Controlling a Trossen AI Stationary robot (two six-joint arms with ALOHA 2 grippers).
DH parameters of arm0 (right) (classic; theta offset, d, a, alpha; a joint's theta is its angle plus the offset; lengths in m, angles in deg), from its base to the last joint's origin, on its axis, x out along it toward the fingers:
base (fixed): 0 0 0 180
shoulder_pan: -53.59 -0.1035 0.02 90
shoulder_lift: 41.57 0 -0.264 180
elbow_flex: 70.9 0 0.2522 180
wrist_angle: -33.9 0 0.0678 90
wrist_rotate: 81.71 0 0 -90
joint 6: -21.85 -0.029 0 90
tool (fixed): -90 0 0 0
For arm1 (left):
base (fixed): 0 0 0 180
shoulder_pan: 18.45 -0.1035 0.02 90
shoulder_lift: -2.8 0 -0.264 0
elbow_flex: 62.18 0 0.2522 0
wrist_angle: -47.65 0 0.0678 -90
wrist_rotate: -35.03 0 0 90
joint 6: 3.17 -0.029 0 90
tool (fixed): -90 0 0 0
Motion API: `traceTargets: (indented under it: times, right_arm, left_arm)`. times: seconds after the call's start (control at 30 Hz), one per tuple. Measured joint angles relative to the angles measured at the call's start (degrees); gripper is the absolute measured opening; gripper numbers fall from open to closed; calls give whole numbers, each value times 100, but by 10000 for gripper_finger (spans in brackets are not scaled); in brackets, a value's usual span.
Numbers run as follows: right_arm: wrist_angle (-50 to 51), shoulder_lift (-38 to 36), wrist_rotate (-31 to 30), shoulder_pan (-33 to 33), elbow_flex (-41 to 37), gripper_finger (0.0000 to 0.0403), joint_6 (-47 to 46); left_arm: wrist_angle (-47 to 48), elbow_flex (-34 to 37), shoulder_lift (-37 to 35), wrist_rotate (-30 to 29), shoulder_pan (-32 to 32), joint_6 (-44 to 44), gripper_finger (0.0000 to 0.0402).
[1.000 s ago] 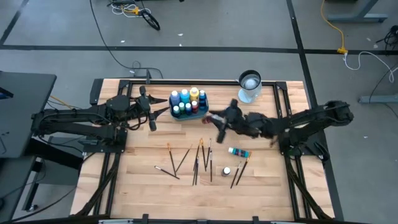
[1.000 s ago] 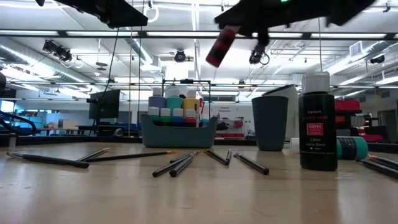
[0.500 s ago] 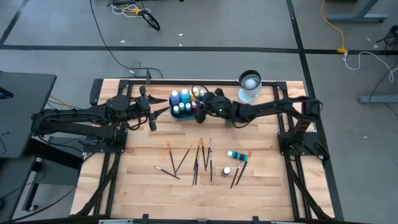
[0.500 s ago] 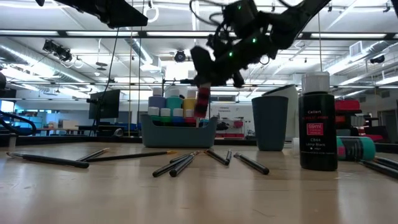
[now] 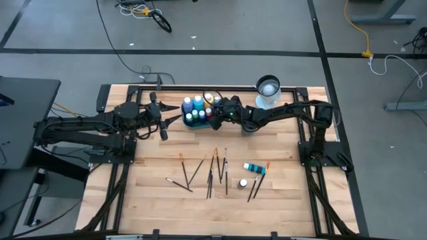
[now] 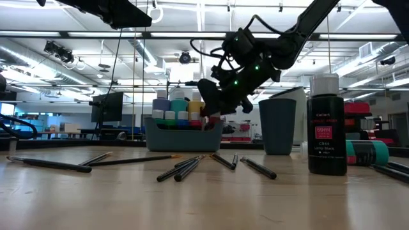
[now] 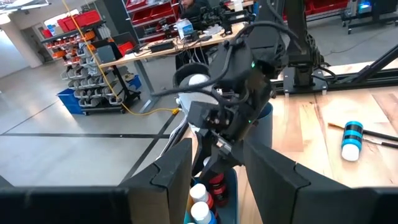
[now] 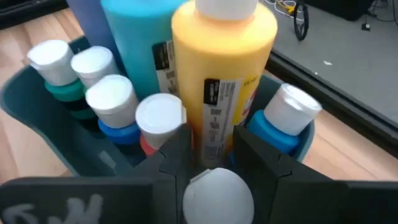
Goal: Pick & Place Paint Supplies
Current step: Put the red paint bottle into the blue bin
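Note:
The teal tray [image 5: 185,121] stands at the table's far middle, packed with upright paint bottles [image 8: 224,81] with white caps. My right gripper [image 5: 217,115] reaches over the tray's right end, shut on a red paint bottle [image 7: 216,186]. My left gripper [image 5: 164,127] waits open just left of the tray. Several dark-handled brushes [image 5: 213,170] lie flat on the near middle of the table. Beside them a teal bottle [image 5: 255,165] lies on its side and a black bottle [image 6: 326,131] stands upright. My right gripper pinches the red bottle between its two fingers just below its white cap [image 8: 217,196], coming from the table's right and slanting down. The bottle stands upright with its lower part [image 6: 209,119] down inside the tray's right end, next to the yellow bottle [image 8: 224,81].
A dark blue cup [image 6: 277,126] stands right of the tray under my right arm. The tray's other bottles crowd to the left of the red one and behind it. Bare wood lies along the near edge of the table.
My right gripper has carried the red bottle from high over the table's middle toward the far left, to the tray, and then down. The bottle, tilted and raised a second ago, now stands upright, sunk into the tray's right end. The fingers stay shut on it.

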Motion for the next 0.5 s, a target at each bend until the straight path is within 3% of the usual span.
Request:
traceTargets:
  times: [0.33, 0.5]
  right_arm:
    - [-511, 363, -2, 165, 25, 106, 172]
    - [-572, 373, -374, 191, 12, 106, 375]
  left_arm:
    - [-2, 0, 0, -1, -1, 2, 153]
    - [-2, 0, 0, 0, -2, 13, 153]
